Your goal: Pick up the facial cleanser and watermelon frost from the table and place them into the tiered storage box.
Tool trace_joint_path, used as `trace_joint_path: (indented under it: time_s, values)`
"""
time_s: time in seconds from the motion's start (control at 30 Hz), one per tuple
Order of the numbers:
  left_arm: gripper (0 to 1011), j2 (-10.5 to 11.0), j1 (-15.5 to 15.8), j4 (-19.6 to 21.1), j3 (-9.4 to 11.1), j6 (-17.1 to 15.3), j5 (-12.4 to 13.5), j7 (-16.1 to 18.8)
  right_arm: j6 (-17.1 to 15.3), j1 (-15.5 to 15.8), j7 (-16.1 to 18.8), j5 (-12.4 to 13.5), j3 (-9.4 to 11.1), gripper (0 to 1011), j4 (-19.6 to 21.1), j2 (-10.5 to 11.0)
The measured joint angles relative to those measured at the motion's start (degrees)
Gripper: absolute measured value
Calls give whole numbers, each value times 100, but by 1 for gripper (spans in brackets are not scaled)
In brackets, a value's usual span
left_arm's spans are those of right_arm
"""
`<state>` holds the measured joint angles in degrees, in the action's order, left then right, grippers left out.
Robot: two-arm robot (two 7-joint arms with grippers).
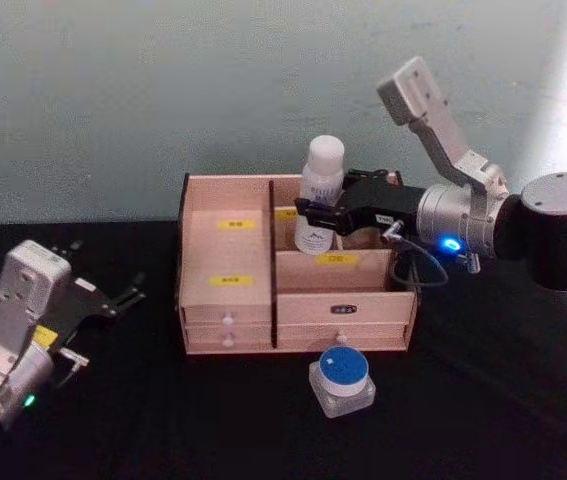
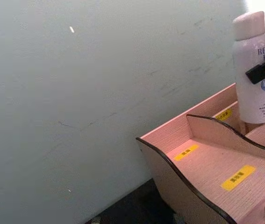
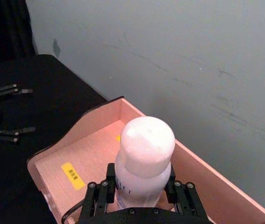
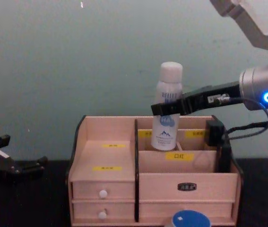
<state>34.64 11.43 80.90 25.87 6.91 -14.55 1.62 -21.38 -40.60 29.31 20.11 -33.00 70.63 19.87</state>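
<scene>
Our right gripper (image 1: 321,213) clamps the facial cleanser (image 1: 324,165) upright in the rear compartment of the tiered storage box (image 1: 223,255); we should seat it flat before releasing. The watermelon frost (image 1: 343,372) sits before the box, our left gripper (image 1: 103,272) spread, to its left.

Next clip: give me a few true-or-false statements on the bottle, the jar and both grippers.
1. The right gripper has its jaws closed on the bottle. True.
2. The jar sits on the table in front of the organizer. True.
3. The bottle lies flat on the table. False: it stands upright in a rear compartment of the organizer.
4. The left gripper holds the jar. False: it is open, left of the organizer, holding nothing.
</scene>
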Motion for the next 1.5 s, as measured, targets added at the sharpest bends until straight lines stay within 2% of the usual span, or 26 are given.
trace_joint_path:
  time_s: [1.5]
  values:
    - [1001,0,0,0,0,0,0,0,207,-266,120,-265,-20,595,-836,-386]
